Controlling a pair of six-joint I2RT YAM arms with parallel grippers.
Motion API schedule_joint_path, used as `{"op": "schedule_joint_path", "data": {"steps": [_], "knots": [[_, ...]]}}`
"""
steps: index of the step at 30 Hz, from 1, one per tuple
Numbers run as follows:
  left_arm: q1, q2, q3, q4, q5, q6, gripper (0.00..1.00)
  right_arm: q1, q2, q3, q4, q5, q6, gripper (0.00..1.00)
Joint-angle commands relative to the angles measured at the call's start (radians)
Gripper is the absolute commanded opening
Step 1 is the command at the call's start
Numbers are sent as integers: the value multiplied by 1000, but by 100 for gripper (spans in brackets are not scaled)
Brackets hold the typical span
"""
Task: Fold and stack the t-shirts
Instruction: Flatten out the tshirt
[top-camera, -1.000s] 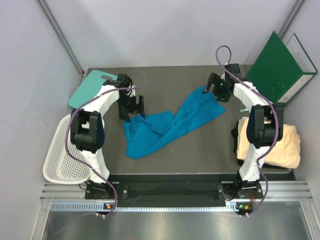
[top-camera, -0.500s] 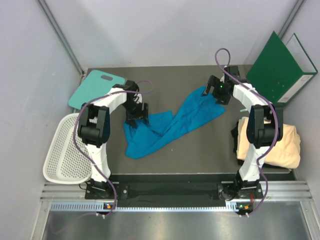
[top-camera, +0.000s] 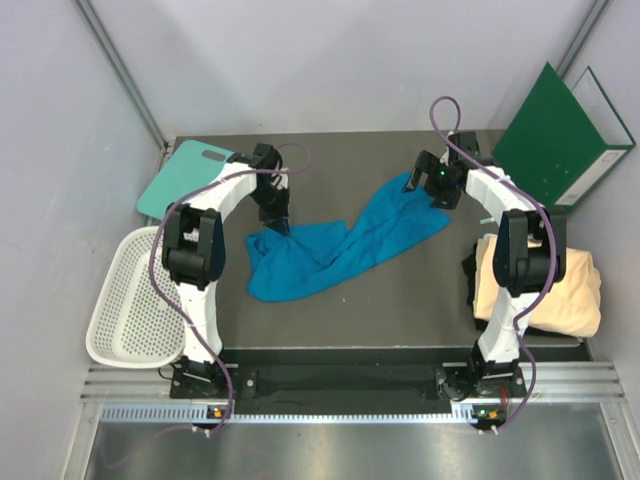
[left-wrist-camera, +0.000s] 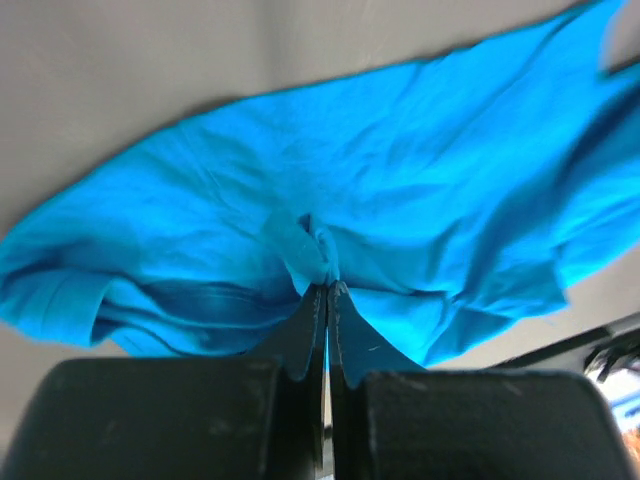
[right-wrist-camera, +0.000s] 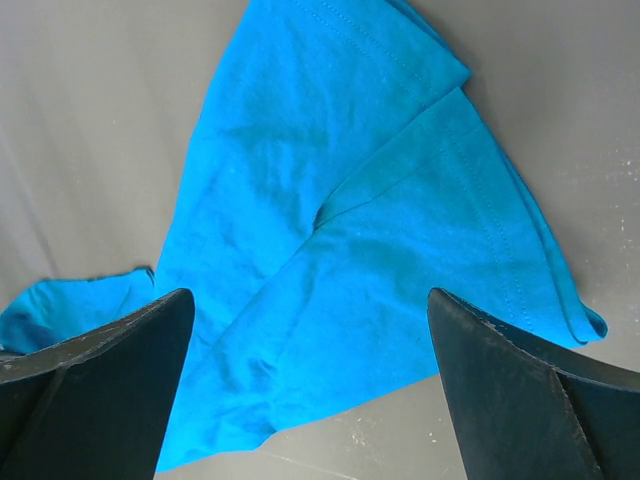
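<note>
Blue t-shirt (top-camera: 320, 262): left jaws pinch fold near edge; right jaws spread.

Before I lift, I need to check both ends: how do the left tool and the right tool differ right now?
The left tool is shut, pinching a fold of the blue t-shirt; the right tool is wide open and grips nothing. The left tool is on the cloth at the shirt's left end; the right tool stands over its far right end. Both are at the same shirt.
</note>
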Motion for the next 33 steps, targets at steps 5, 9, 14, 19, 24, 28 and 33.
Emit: {"op": "schedule_joint_path", "data": {"steps": [5,9,14,19,24,28,33], "knots": [[39,-155,160,-66,-16,-1,0,12,-35,1,22,-33,-8,100],[36,-266,15,-87,27,-38,0,12,-14,7,-1,-52,-3,100],[31,-477,-263,-67,33,-79,0,6,43,24,-14,-64,12,97],[21,-648,-427,-81,85,-125,0,-20,109,46,40,-168,67,92],[-51,-775,-624,-89,102,-231,0,-54,169,76,78,-262,132,89],[-162,-869,-772,-69,110,-355,0,-68,172,90,77,-317,143,88],[-277,-949,-905,-66,127,-484,18,-80,149,63,98,-357,143,88]]}}
